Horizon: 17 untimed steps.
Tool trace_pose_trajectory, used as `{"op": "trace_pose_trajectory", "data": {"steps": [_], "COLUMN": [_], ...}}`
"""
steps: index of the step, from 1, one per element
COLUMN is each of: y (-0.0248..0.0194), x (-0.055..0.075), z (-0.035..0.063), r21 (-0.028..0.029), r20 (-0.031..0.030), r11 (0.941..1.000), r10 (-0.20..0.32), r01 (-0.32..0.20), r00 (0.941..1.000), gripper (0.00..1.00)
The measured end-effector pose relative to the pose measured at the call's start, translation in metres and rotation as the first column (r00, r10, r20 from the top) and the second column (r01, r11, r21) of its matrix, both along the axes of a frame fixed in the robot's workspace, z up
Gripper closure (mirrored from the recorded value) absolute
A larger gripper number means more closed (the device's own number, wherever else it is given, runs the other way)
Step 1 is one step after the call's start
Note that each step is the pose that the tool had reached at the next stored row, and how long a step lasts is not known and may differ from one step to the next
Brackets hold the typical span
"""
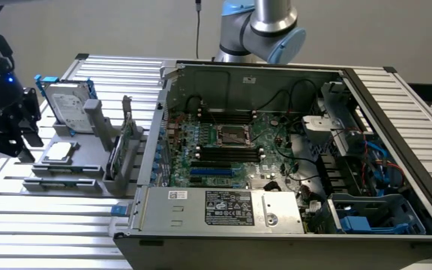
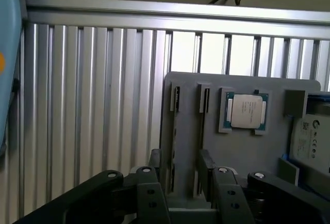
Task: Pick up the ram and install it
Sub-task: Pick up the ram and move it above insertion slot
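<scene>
The ram [image 1: 130, 139] is a thin greenish stick standing on edge in the grey holder [image 1: 66, 169] on the exterior view's left, beside the open computer case. In the wrist view it is a dark narrow edge [image 2: 176, 100] in a holder slot, with a second slot [image 2: 205, 100] next to it. My gripper [image 1: 6, 121] hangs at the exterior view's far left, apart from the holder. Its two black fingers [image 2: 154, 170] stand open with nothing between them. The black memory slots [image 1: 227, 153] lie on the motherboard around the processor socket.
The holder also carries a silver hard drive with blue brackets [image 1: 70, 104] and a small square silver chip [image 1: 60, 149]. The case's side wall [image 1: 152, 140] stands between the holder and the motherboard. The power supply [image 1: 220, 208] and cables [image 1: 314, 163] crowd the case interior.
</scene>
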<state>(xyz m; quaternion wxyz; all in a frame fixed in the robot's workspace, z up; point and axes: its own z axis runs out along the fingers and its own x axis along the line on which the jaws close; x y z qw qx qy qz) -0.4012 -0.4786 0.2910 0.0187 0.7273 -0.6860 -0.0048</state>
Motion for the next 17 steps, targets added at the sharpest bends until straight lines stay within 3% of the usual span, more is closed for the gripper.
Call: {"op": "trace_pose_trajectory", "data": {"steps": [17], "y": [-0.0061], "x": [0.004], "z": [-0.0309], "r21": [-0.0001], "r20": [-0.0001], "r11": [0.9996], "r10": [0.029], "r01": [-0.029], "r00": [0.9996], "gripper": [0.58]}}
